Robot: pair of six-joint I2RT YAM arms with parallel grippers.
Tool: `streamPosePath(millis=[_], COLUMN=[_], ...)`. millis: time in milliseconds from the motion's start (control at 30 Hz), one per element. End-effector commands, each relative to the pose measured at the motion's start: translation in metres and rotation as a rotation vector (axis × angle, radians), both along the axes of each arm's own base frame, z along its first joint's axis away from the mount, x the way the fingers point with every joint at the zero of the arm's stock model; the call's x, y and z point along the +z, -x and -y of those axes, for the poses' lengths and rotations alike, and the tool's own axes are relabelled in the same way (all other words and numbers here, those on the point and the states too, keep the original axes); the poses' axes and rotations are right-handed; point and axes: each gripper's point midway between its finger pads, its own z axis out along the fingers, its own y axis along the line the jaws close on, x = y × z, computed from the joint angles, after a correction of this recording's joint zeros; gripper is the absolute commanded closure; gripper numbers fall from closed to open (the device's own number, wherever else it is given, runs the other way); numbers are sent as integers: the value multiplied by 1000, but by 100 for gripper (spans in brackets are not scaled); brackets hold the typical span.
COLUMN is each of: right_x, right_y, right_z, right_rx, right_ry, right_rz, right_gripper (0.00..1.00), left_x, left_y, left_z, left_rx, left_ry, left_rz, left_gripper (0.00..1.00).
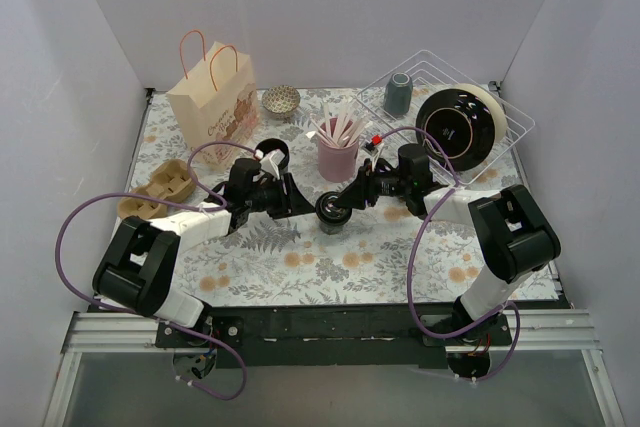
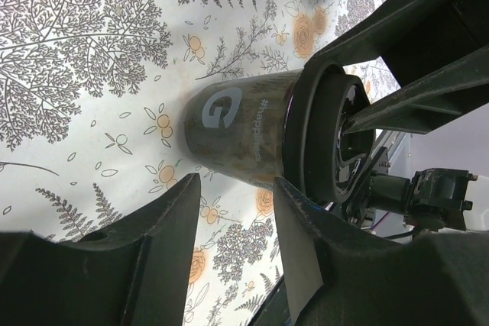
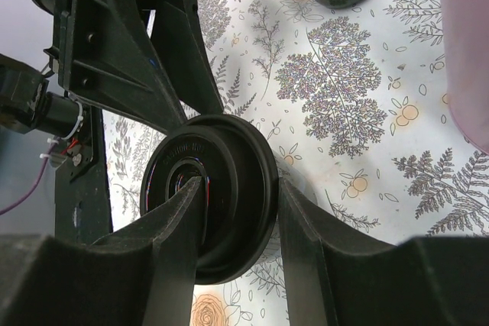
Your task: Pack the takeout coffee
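Nearest the left wrist camera, the left gripper (image 2: 235, 181) is seen with its two black fingers spread and nothing between them. Just past the fingertips the takeout coffee (image 2: 237, 131) — a small see-through disposable cup under a glossy black round plastic lid — is found standing on the fern-printed tablecloth (image 2: 76, 51). Its long axis is upright and the lid is uppermost. The cup wall lies straight ahead of the gap, so a short forward reach is judged enough to bring it between the fingers.

Beyond the cup, the right gripper (image 3: 241, 183) is met coming from the opposite side. It is closed on the lid, with one finger laid against the outer rim and the other set across the lid's top. How firmly the lid is pinched cannot be told.

Farther to the left a brown moulded-pulp cup carrier (image 1: 160, 192) is placed, and farthest back a tan paper bag with orange handles (image 1: 213, 97) is stood upright — both on the left arm's side. Packing is therefore judged to turn on the left hand taking the cup by its body.
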Motion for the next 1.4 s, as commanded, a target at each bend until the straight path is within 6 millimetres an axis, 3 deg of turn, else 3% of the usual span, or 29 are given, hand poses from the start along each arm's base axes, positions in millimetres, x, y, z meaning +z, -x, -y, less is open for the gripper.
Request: streamPosePath(millis=[0, 133, 233, 533, 867, 1100, 1200, 1367], right_x=[-108, -108, -107, -108, -111, -121, -123, -127], right_y=[56, 56, 56, 55, 57, 60, 61, 62], right_z=[43, 43, 42, 42, 42, 45, 46, 48], right_rx=[-14, -11, -8, -7, -13, -19, -21, -32], right_ry=[311, 312, 306, 308, 309, 326, 332, 339], right_rz=[-282, -282, -283, -286, -292, -316, -315, -324], right_gripper=[94, 94, 94, 94, 94, 94, 94, 94], left_x=[33, 50, 51, 37, -2, -74, -94, -111], left_y=[-13, -17, -19, -23, -21, -2, 9, 24], left_z=[7, 6, 8, 13, 1, -33, -42, -51], left_rx=[-18, -8, -17, -42, 16, 163, 189, 212], left_ry=[49, 60, 60, 62, -29, -234, -303, -379], left_rz=[116, 172, 181, 154, 75, -145, -189, -201], left_gripper=[58, 58, 58, 60, 68, 73, 74, 74])
